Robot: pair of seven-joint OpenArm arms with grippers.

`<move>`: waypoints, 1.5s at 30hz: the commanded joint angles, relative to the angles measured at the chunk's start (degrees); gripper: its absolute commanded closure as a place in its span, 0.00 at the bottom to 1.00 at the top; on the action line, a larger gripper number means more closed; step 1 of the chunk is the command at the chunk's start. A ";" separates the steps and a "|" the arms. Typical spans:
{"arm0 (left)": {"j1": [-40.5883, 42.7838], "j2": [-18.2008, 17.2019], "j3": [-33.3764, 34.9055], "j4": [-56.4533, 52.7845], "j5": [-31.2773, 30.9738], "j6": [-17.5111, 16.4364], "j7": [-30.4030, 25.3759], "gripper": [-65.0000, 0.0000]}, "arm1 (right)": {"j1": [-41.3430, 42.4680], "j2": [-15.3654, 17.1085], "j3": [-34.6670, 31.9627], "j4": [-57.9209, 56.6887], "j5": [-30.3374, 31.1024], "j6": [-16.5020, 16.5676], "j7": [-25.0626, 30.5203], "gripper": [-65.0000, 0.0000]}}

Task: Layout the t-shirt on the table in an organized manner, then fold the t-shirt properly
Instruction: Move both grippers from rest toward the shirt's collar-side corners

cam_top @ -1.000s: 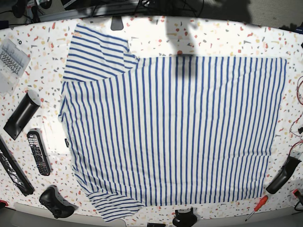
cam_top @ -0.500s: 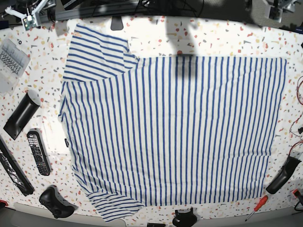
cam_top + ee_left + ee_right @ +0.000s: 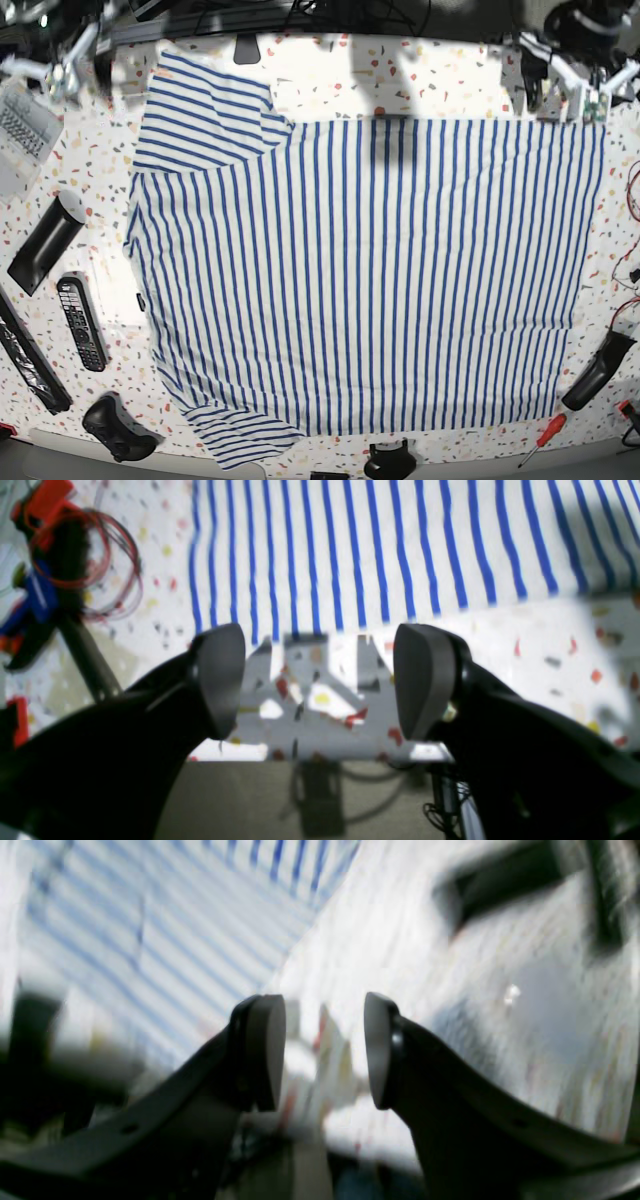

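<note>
T-shirt (image 3: 370,270), a large white cloth one with thin blue stripes, lies spread flat on the white tabletop (image 3: 450,75) speckled with red, orange and grey flecks, and it covers most of the middle. One short sleeve points to the far left corner and the other to the near left edge; the straight hem runs along the right side.

On the left of the base view, beside the shirt, lie a flat clear plastic box (image 3: 22,125) whose contents are too small to tell, a black wedge-shaped object with a white tip (image 3: 45,245), a black remote control (image 3: 82,322) and a black game controller (image 3: 118,428). At the near right lies a red-handled screwdriver (image 3: 541,438).

The right gripper (image 3: 324,1052) hangs over the far left corner of the table, near the sleeve. Its jaws stand partly apart and nothing is between them; the picture is blurred.

The left gripper (image 3: 320,680) hangs over the far right table edge, just beside the hem corner. Its jaws are spread wide, hold nothing and do not touch the cloth. Red wires (image 3: 100,555) lie to one side.
</note>
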State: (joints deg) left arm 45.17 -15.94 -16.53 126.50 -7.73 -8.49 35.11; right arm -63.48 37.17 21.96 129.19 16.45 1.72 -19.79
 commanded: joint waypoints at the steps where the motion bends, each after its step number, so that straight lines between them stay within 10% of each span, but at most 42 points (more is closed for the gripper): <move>1: -0.57 -0.28 -0.31 1.01 0.15 0.35 -0.72 0.36 | 1.25 0.28 0.52 0.98 0.57 -0.09 0.92 0.61; 12: -3.58 -0.28 -0.31 1.01 0.79 0.33 -0.74 0.36 | 7.30 0.26 0.52 0.98 0.94 0.46 -1.92 0.61; 18: -3.56 -1.16 -0.31 1.01 12.37 -5.18 -0.17 0.36 | 7.28 -0.15 0.52 0.98 -0.74 0.48 -1.88 0.61; 30: -3.56 -16.48 -0.24 -0.11 9.18 -17.18 -8.00 0.36 | 7.30 -0.02 0.52 0.98 -21.05 4.92 -6.91 0.61; 45: -3.91 -30.47 -0.17 -20.20 16.48 -17.29 -22.99 0.37 | 7.30 -0.02 0.52 0.98 -24.37 9.49 -6.58 0.61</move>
State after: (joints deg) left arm 41.39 -45.30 -16.40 105.54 8.99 -26.24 13.28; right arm -55.90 36.49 21.91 129.34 -7.49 11.84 -27.18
